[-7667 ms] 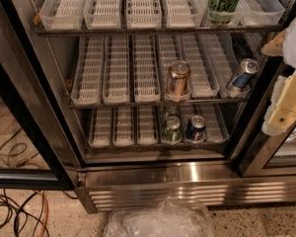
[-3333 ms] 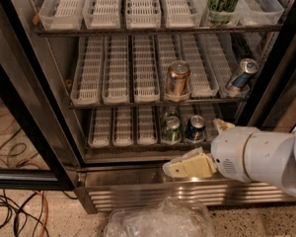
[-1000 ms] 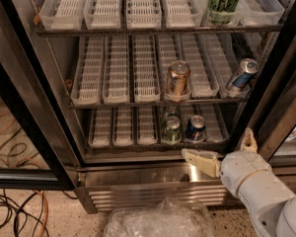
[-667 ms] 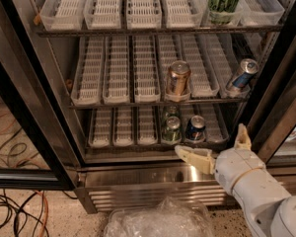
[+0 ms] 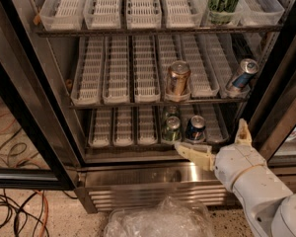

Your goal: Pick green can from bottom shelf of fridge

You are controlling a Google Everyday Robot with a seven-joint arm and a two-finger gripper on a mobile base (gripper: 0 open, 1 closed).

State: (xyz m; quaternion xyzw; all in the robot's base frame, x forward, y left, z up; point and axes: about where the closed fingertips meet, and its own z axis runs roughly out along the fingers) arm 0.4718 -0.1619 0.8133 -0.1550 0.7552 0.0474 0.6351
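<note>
The end effector (image 5: 209, 135), released and empty, had come down to just below the green can (image 5: 171, 129) on the bottom shelf (image 5: 122, 128); grasp still pending.

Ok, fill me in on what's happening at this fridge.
A robot is going for a drink on the fridge's bottom shelf. Its hand is open at the shelf's front edge, one finger pointing left just below the green can. That can stands upright beside a blue can. Nothing is gripped yet.
</note>
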